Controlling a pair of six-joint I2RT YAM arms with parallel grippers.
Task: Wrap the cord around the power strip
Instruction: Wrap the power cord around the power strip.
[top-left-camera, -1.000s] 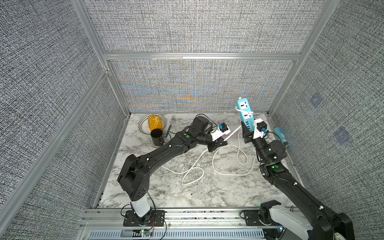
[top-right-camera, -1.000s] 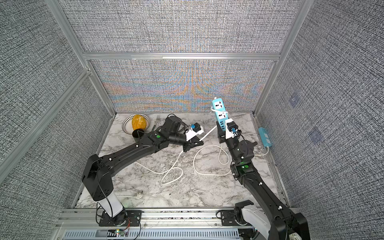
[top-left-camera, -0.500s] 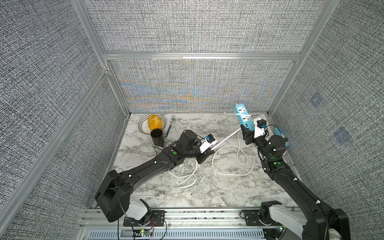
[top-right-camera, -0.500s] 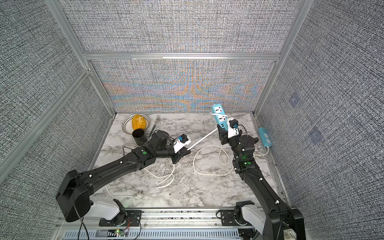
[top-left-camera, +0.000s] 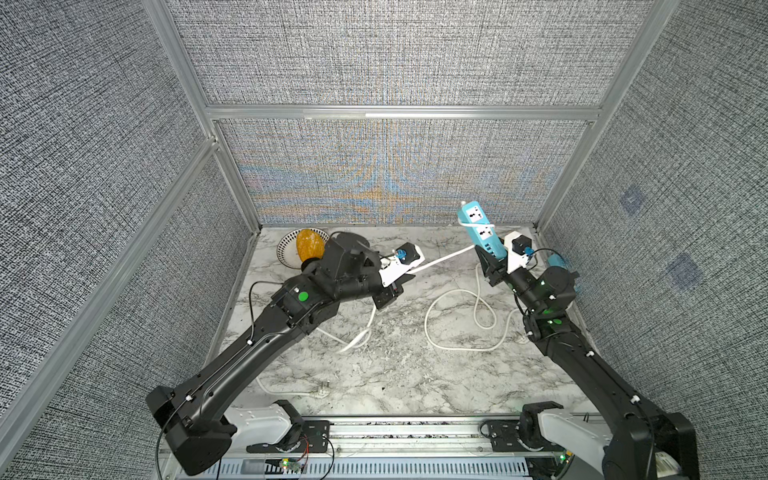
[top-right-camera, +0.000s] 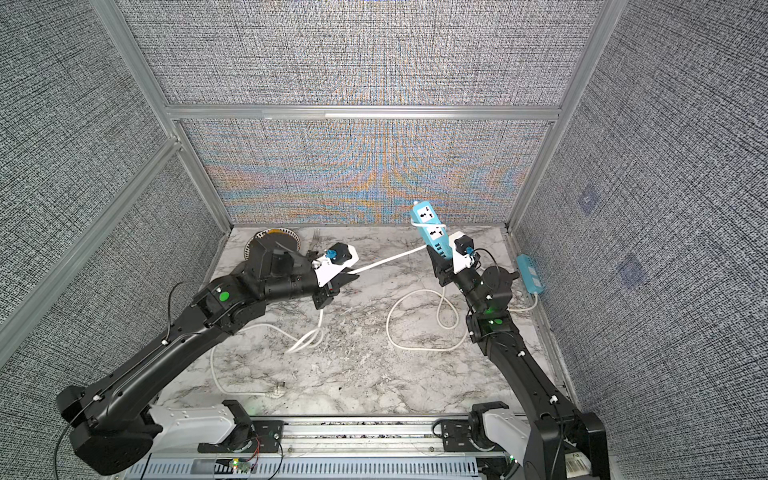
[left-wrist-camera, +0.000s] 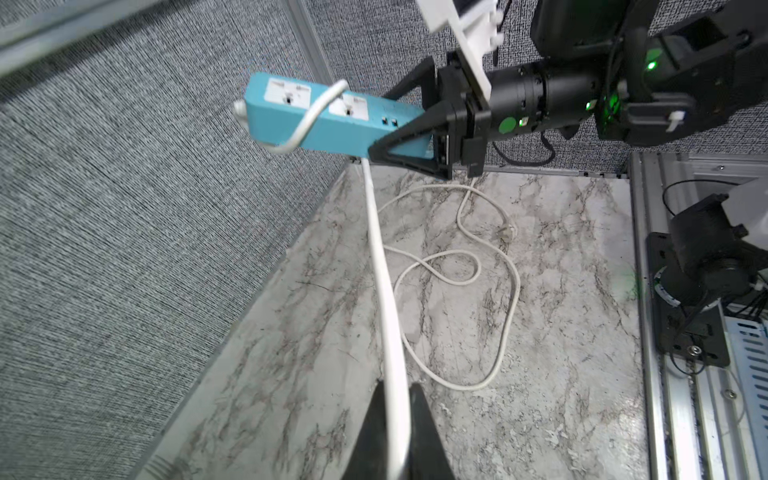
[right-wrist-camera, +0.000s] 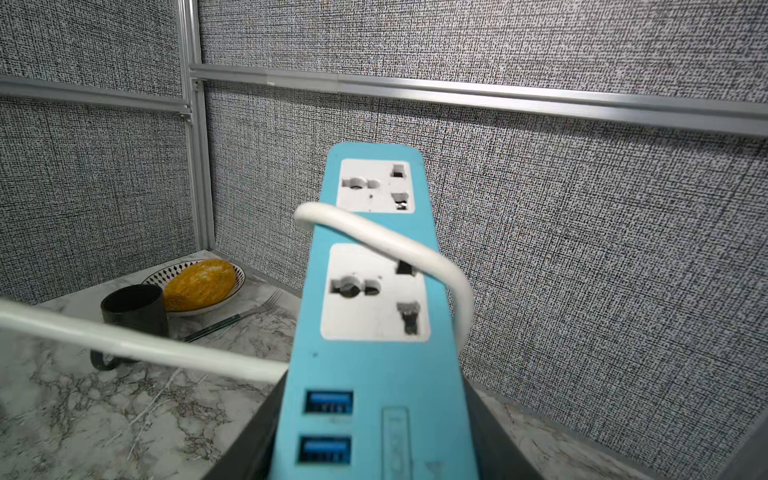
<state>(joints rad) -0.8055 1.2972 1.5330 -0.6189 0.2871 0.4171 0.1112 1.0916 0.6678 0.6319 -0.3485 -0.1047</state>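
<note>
Top views both show the left gripper (top-left-camera: 409, 273) clenched on the white cord (top-left-camera: 444, 258) just left of frame centre. The right gripper (top-left-camera: 491, 258) is clamped on the lower end of the blue power strip (top-left-camera: 478, 226). The strip stands in the air right of centre, clear of the marble table (top-left-camera: 395, 374), with its free end leaning toward the upper left. Between the two grippers the cord runs as one straight, taut line. In the right wrist view one turn of cord lies across the strip's face, between its two sockets.

A second ago the left gripper sat close beside the strip, with only a short stretch of cord between them, and the left arm's lower link stood upright. That arm now lies stretched out low, and the gripper has drawn back toward the left of the frame, so the straight run is much longer. The strip has tipped a little further left.

Slack under the left gripper has narrowed into a thin fold below centre. The big loop at lower right of centre lies much as it did. The black mug (right-wrist-camera: 133, 309) was plain in the top views a second ago. There it is now hidden behind the left arm, and it shows only in the right wrist view, just beside the plate (right-wrist-camera: 237, 276).
</note>
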